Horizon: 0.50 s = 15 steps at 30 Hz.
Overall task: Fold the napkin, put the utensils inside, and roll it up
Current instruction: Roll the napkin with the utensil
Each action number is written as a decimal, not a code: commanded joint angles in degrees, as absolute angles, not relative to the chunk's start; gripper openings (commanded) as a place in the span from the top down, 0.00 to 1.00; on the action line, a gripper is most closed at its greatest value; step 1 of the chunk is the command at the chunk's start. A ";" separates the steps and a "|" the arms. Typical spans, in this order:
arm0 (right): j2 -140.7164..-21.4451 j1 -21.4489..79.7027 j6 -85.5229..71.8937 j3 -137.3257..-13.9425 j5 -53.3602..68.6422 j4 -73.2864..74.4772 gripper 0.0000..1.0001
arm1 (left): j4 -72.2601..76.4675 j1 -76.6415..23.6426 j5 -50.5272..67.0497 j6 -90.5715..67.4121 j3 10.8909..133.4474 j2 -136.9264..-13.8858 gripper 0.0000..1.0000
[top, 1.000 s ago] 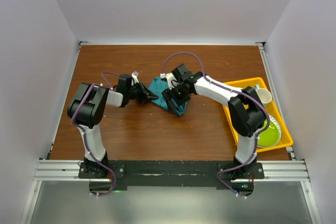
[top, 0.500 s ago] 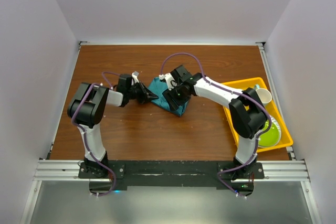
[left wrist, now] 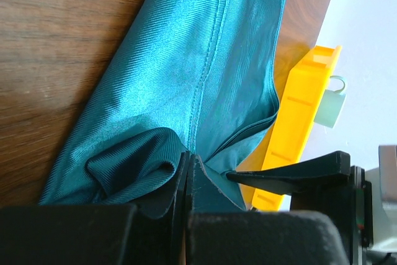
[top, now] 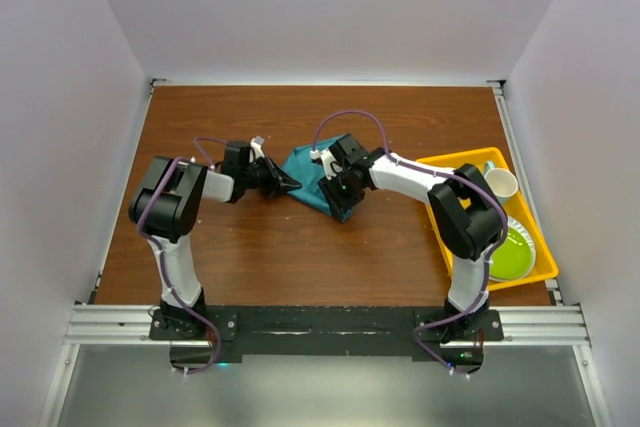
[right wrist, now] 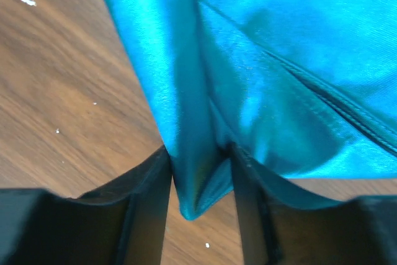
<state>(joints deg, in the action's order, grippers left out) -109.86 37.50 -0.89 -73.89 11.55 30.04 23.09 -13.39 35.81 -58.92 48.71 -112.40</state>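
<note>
The jaws of the right gripper [right wrist: 198,175] have just narrowed to pinch the near fold of the thin teal cloth napkin [top: 308,175], bunched at the middle of the brown wooden table [top: 250,247], while the left gripper [left wrist: 188,159], jaws pressed together, pinches its left corner, so spreading it for folding looks ready to begin.

napkin [top: 308,175] bunched on the table [top: 220,122]
left gripper [top: 287,184] at its left edge, right gripper [top: 340,192] on its right side; tray [top: 455,158] with plate [top: 507,259] and cup [top: 503,184] well apart.
</note>
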 commanded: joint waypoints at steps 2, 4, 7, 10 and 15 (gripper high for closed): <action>-109.69 36.91 -1.23 -71.98 12.72 30.23 0.72 | 14.59 -11.87 32.17 -54.58 47.55 -115.93 1.00; -109.95 36.83 -1.58 -72.51 14.49 31.11 0.80 | 14.50 -11.87 31.99 -54.40 47.55 -116.10 1.00; -109.87 36.83 -2.54 -75.05 14.60 32.69 0.77 | 14.41 -11.69 32.60 -54.40 47.72 -116.54 1.00; -108.46 37.09 -2.20 -78.47 10.74 35.06 0.54 | 13.71 -11.69 32.70 -54.05 48.08 -116.54 1.00; -106.79 40.86 2.37 -84.10 2.30 37.62 0.32 | 12.75 -11.69 32.87 -54.58 48.25 -116.54 1.00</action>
